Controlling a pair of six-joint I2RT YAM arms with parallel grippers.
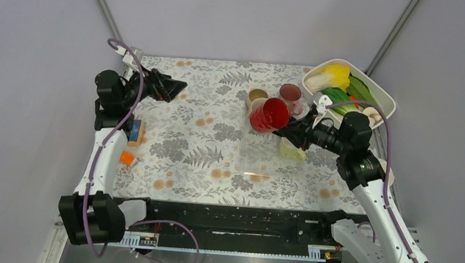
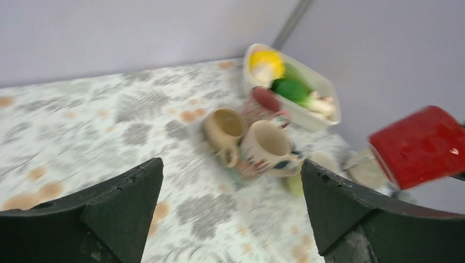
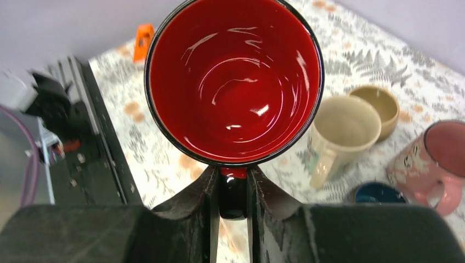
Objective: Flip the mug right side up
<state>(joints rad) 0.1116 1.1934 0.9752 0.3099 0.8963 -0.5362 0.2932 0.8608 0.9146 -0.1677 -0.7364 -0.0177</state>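
Right gripper (image 3: pixel 233 176) is pinching narrow on the glossy dark handle of the red mug (image 3: pixel 236 82). The mug's round, glazed body is just ahead of the jaws, mouth facing back at them. A matte cream mug (image 3: pixel 342 129) is standing beyond them to the right on the fern-print cloth (image 3: pixel 384 60). Left gripper (image 2: pixel 231 167) is gaping wide around nothing, its fingers (image 2: pixel 126 203) black, blunt wedges.

- Top external: high behind the arm bases, looking down over the whole floral-print tablecloth (image 1: pixel 204 142).
- Left wrist: from far-left, facing across toward the white plastic vegetable tray (image 2: pixel 307 121); blurred.
- Right wrist: very close, looking into the glossy red ceramic mug (image 3: pixel 236 82).
- All three share that mug and the cream ceramic mug (image 3: pixel 342 129).
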